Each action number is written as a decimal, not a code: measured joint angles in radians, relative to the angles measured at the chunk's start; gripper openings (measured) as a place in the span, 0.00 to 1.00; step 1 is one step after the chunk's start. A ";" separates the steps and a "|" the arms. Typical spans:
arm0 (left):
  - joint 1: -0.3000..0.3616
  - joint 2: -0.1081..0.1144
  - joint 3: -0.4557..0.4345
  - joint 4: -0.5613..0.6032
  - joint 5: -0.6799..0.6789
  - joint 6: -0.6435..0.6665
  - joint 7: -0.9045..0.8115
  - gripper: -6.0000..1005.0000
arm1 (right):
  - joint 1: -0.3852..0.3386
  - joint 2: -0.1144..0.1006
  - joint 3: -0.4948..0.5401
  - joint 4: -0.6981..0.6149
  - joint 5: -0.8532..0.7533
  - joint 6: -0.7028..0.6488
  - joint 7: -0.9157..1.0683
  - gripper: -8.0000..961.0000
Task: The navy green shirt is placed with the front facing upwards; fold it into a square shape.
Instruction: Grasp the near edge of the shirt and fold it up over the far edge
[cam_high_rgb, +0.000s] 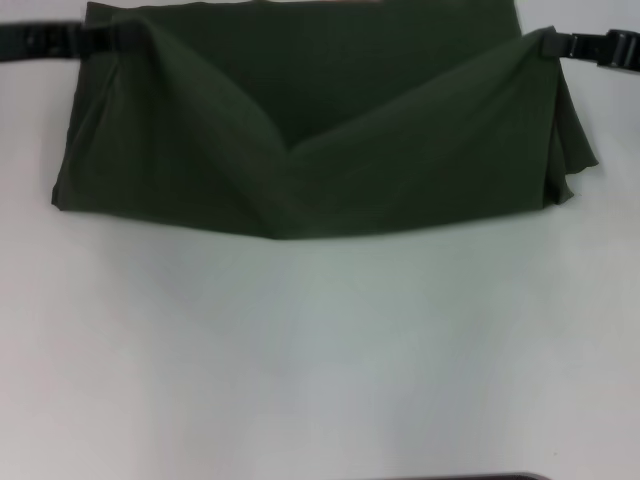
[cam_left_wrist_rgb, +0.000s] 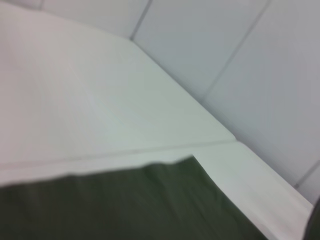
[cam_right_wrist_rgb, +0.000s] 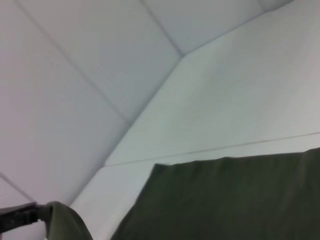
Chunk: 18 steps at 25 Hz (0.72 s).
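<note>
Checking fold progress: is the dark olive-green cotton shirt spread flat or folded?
Partly folded, mid-fold: the dark olive-green cotton shirt is doubled over, the left gripper and right gripper pinching lifted corners, fabric sagging between.

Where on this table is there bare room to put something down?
The whole near half of the white table, in front of the navy green shirt, is bare. The far part is crowded: the shirt spans it, with the left gripper and right gripper pinching its corners.

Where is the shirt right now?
In the head view, the navy green shirt hangs across the far side of the white table, stretched between the left gripper and the right gripper, sagging in the middle.
</note>
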 joint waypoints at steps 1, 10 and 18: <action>0.000 0.000 0.000 0.000 0.000 0.000 0.000 0.09 | 0.004 0.003 -0.004 0.000 0.000 0.025 0.002 0.02; -0.070 -0.037 0.015 -0.013 -0.013 -0.259 -0.015 0.09 | 0.047 0.008 -0.042 0.038 0.000 0.236 0.015 0.02; -0.093 -0.051 0.032 -0.041 -0.059 -0.395 -0.002 0.09 | 0.080 0.009 -0.047 0.042 0.001 0.346 0.036 0.02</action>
